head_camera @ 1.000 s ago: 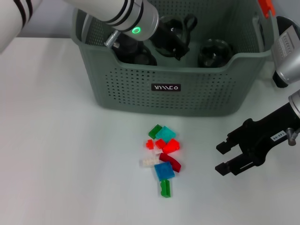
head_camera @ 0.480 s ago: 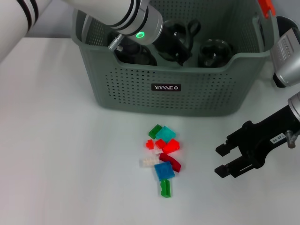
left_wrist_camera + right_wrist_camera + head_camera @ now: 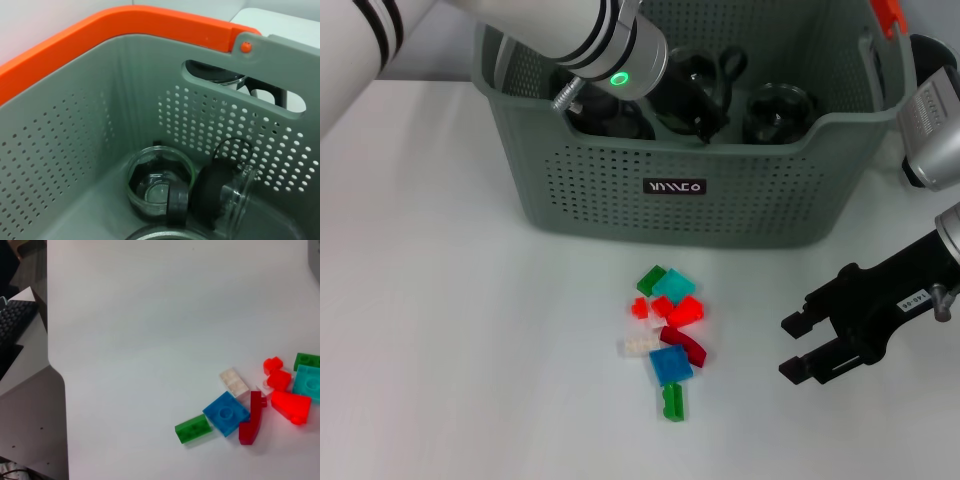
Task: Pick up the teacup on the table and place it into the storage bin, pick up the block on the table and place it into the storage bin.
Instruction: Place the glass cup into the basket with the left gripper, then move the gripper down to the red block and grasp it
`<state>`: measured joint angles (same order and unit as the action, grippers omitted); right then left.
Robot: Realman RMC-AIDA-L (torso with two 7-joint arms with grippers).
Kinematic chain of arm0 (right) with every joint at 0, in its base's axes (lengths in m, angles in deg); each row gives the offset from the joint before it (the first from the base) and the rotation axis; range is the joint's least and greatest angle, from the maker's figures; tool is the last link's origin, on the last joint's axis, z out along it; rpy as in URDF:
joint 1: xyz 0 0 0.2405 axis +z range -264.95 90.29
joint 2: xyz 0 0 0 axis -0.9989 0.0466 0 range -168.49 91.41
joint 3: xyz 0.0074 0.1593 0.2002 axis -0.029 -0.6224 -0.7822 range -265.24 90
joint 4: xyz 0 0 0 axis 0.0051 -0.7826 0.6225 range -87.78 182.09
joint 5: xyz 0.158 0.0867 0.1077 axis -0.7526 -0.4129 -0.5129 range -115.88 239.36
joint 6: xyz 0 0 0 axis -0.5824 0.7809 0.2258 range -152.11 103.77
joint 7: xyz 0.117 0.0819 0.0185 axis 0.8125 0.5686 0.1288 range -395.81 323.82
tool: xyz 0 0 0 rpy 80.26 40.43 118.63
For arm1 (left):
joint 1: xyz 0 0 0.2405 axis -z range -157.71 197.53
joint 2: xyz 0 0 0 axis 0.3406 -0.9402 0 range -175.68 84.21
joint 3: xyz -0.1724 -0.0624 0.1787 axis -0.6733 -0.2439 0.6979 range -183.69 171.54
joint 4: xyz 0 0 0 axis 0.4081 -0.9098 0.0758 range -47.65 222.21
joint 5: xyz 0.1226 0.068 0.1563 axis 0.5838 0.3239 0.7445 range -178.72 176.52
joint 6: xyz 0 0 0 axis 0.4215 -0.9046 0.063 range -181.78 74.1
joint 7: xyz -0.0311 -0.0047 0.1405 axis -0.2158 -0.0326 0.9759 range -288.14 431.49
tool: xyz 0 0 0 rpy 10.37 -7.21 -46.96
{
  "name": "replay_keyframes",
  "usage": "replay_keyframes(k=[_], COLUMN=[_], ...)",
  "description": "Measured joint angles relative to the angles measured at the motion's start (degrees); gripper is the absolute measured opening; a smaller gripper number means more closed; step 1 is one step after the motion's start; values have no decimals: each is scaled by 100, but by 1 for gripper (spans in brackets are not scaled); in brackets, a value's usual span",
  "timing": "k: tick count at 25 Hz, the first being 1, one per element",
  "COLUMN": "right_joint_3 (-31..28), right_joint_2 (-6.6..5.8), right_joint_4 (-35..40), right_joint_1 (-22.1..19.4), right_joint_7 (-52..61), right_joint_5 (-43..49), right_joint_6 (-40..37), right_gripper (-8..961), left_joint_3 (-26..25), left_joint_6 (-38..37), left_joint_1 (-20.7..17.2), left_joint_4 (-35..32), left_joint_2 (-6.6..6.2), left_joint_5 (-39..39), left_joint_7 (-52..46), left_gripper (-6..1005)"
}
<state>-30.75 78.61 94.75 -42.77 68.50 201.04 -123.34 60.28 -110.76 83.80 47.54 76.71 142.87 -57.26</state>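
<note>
Head view: left arm reaches over the storage bin [image 3: 685,215]; left gripper [image 3: 695,85] is down inside it, mostly masked by the wrist and dark glassware, so can't tell whether its fingers are parted or closed. Teacups [image 3: 778,112] in the bin read only as dark shapes. Right gripper [image 3: 802,350] hovers low over the white table [image 3: 460,320], fingers spread, holding nothing, to the right of the block pile [image 3: 668,335]. Right arm cut off at frame edge.

Left wrist view: bin interior, orange handle [image 3: 100,30] along the rim, perforated walls. One clear glass teacup [image 3: 159,182] on the floor, a second one [image 3: 225,192] on its side touching it. Own fingers not in frame.

Right wrist view: blocks [image 3: 235,412] clustered on the table, partly cut off at the edge. A black keyboard [image 3: 15,322] sits on a separate surface beyond the table's edge.
</note>
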Motion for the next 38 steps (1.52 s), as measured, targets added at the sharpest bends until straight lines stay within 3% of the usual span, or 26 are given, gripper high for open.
replay_keyframes(k=[11,23,25,28,29,34,38], right_joint_3=[0,-30,-45,-58,-64,-176,-267], right_joint_2=[1,1,-6,-35,-43,-61,-72], right_joint_4=[3,4,5,4,5,47,113], right_joint_1=[-36,-60,-62,-60,-60,-60,-41], right_joint_7=[0,-8,-8,-2,0,-6,-8], right_joint_5=[0,0,-11,-52,-57,-62,-62], right_joint_6=[25,40,37,31,36,40,38], right_gripper=[655,657,657,657,657,658,658], left_joint_3=[-28,-35,-34,-50,-148,-669,-833], left_joint_6=[149,88,-116,-519,-835,-2056,-2934], left_joint_1=[-53,-88,-154,-355,-568,-1346,-2277], left_joint_4=[-47,-234,-490,-1125,-1713,-3378,-4403], left_joint_2=[2,-78,-129,-201,-219,-65,52], left_joint_5=[-1,-9,6,60,41,-536,-2020], left_joint_7=[-143,-337,-396,-553,-654,-512,5], left_gripper=[127,683,834,848,853,855,852])
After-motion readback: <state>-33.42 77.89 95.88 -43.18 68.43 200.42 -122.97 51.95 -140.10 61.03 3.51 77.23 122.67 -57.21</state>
